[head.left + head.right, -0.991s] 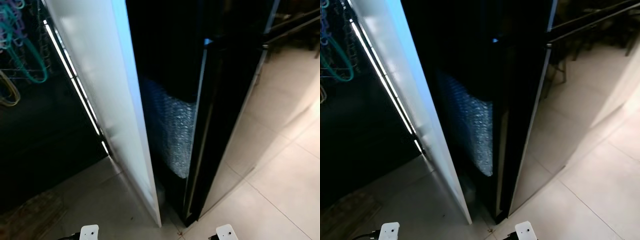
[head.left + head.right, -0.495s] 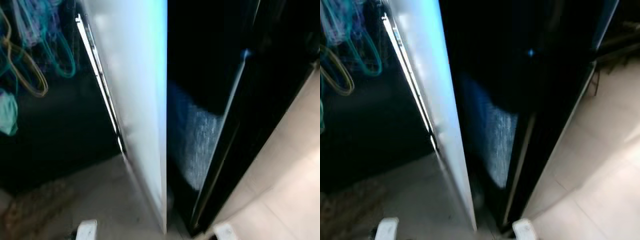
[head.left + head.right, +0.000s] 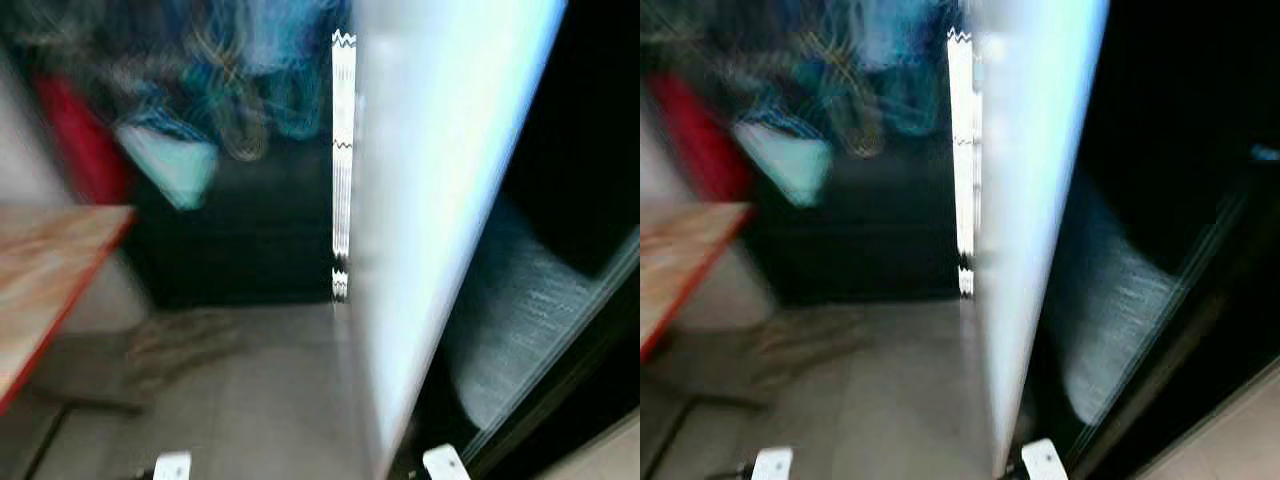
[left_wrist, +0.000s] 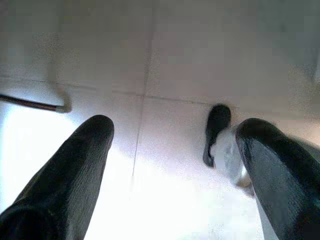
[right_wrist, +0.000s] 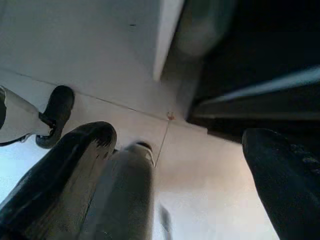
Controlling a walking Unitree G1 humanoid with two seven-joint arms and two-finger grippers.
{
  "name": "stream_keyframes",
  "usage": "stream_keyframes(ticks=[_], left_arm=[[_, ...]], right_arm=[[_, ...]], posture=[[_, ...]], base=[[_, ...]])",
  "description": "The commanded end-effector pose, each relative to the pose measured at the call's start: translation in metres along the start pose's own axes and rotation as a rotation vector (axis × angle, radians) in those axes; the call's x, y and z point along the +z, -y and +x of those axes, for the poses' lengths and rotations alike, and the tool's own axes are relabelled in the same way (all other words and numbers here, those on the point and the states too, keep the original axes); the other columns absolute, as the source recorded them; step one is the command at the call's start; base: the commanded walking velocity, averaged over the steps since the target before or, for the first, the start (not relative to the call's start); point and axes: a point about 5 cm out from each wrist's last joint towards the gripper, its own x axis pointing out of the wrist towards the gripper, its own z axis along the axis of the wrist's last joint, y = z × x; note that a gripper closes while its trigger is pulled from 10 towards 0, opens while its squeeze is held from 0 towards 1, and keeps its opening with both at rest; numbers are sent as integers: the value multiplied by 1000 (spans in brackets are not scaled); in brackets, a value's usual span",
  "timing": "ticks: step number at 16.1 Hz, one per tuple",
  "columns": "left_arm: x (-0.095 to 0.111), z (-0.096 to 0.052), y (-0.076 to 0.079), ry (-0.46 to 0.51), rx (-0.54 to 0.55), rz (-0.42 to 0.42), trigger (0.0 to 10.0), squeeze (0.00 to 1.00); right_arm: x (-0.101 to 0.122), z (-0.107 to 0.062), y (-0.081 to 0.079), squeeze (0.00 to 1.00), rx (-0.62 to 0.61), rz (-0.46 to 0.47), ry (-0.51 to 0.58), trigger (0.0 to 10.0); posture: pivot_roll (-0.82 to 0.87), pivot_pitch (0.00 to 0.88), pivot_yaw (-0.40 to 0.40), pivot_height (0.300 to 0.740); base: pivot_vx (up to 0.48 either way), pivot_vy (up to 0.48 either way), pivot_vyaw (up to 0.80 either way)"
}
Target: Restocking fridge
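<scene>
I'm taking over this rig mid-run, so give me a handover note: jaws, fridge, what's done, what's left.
Left gripper: jaws open, empty, hanging over the tiled floor.
Right gripper: jaws open, empty, hanging low by the bottom corner of the white panel beside the fridge.
Fridge: the black doors are shut; a white panel stands edge-on beside it, and the gap to the panel's right is dark, with bubble wrap low inside.
Head views are motion-blurred; a wooden table sits on the robot's left.
Done: door not open yet.
Left: nothing to stock is in hand; open the door, fetch items and load them.
</scene>
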Motion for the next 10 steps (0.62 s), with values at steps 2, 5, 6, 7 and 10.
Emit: stream_keyframes(ticks=[2, 5, 6, 7, 10], left_arm=[[-4, 0, 3, -19, -9, 1, 10000, 0], [-4, 0, 3, -17, -6, -1, 10000, 0], [-3, 0, 3, -15, -4, -3, 10000, 0], [-3, 0, 3, -14, -3, -3, 10000, 0], [-2, 0, 2, -8, 1, 4, 10000, 0]], right_arm=[[-7, -1, 5, 0, -11, 3, -27, 10000], [-7, -1, 5, 0, -9, 4, -27, 10000], [-7, -1, 4, 0, -7, 4, -26, 10000], [-7, -1, 4, 0, -5, 1, -26, 10000], [-6, -1, 4, 0, -5, 3, -26, 10000]], posture=[[-91, 0, 24, 740], [-86, 0, 26, 740], [-84, 0, 26, 740], [-84, 0, 26, 740], [-82, 0, 28, 740]], base=[[0, 0, 800], [0, 0, 800], [0, 0, 800], [0, 0, 800], [0, 0, 800]])
